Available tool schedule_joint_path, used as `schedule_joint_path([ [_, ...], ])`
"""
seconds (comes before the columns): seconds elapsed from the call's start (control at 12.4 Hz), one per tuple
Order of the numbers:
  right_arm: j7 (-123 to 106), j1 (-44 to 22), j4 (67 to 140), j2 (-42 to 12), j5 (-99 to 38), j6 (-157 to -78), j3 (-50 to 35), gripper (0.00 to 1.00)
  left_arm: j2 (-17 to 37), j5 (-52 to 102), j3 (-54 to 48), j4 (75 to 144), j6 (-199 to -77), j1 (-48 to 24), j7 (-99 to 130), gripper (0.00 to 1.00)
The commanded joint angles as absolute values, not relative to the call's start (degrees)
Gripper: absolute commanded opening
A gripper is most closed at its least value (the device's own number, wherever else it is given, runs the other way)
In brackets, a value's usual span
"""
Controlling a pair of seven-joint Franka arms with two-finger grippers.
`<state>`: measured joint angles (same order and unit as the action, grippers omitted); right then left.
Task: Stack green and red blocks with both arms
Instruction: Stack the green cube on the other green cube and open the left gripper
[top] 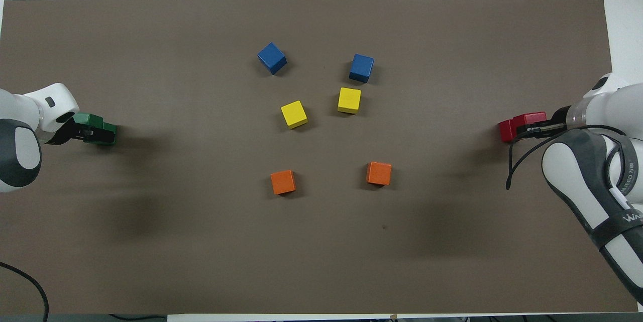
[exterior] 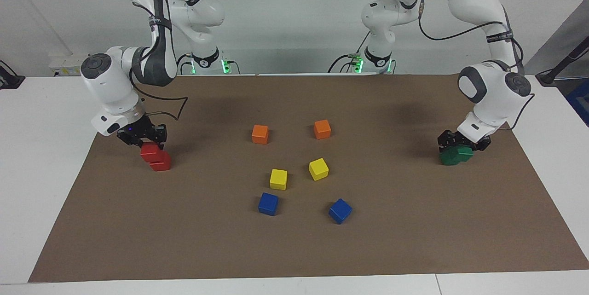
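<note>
Reading the brown mat in the overhead view as a clock face, with twelve pointing away from the robots, the green pair sits at nine o'clock on the mat's edge and the red pair at three o'clock. At nine, the left gripper stands low over the upper green block, jaws apart on either side of it. This block lies on the lower green block but looks skewed and offset. At three, the right gripper is clamped on the upper red block, just above or already on the lower red block; we cannot tell which. We judge the main risks to be overhang and drag. If a finger brushes the green block as the arm lifts, the top cube could slide off its skewed seat. If the red cube is let go while off centre, it could tip over an edge, and pressing down too hard could shove the lower one along the mat. Around the mat's centre lie two orange cubes toward six, two yellow cubes in the middle, and two blue cubes toward twelve. All are well apart from both stacks, so nothing blocks either arm.
</note>
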<state>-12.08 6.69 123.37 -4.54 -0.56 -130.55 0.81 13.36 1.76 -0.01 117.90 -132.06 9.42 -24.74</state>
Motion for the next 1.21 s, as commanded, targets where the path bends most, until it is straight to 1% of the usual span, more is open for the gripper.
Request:
schedule_joint_path([
  [0.0, -10.63, 6.59, 124.27, -4.31, -0.44, -132.01, 0.53, 0.00, 12.57, 1.58, 0.35, 118.83, -132.98, 8.96, -25.23, 1.00],
  [0.16, -10.81, 6.77, 124.37, -4.75, -0.44, -132.01, 0.53, 0.00, 11.96, 1.58, 0.35, 118.31, -131.85, 8.96, -25.31, 1.00],
  [0.32, -11.07, 7.12, 124.98, -4.57, -0.44, -132.01, 0.53, 0.00, 11.52, 1.58, 0.35, 116.38, -129.22, 8.96, -25.22, 1.00],
  [0.56, -11.07, 7.29, 125.16, -4.57, -0.53, -132.01, 0.53, 0.00, 10.38, 1.23, 0.44, 109.97, -121.93, 8.96, -25.31, 1.00],
  [0.89, -11.16, 7.65, 125.24, -4.75, -0.53, -132.10, 0.53, 0.00, 3.62, 1.14, 0.27, 102.93, -112.96, 8.96, -24.96, 1.00],
  [1.13, -10.99, 7.56, 125.24, -4.75, -0.44, -133.14, 0.53, 0.00, -1.31, 0.88, -0.09, 102.66, -108.13, 7.39, -23.13, 1.00],
])
